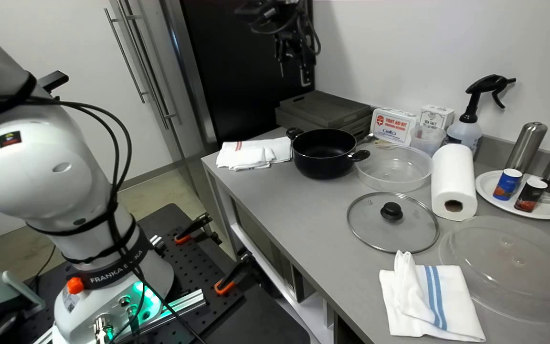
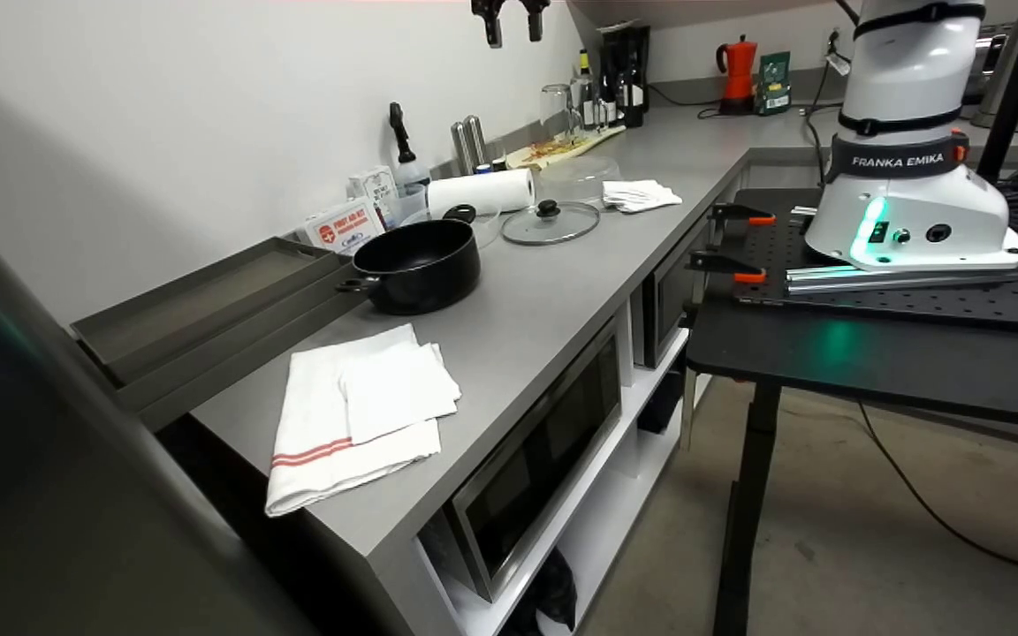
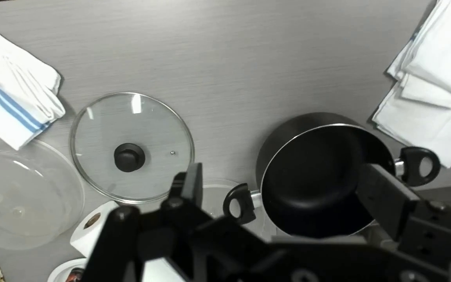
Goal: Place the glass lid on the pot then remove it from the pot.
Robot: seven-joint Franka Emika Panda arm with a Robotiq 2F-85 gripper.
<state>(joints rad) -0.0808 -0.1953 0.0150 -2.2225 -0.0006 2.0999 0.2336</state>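
Gripper (image 2: 514,40) hangs up over the counter (image 1: 303,210), w/ jaws spread wide. Pot (image 1: 322,165) stands nr the counter's short end, glass lid (image 1: 393,231) flat farther along, apart from it & set back from the front edge. Red-striped towel (image 2: 323,424) at the front corner, tray stack (image 1: 327,110) at the back corner, both nr pot.

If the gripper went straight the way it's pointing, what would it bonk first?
Probably the gray counter, beside the pot toward the glass lid. The open gripper points down, but depth is unclear, so it might catch the pot first.
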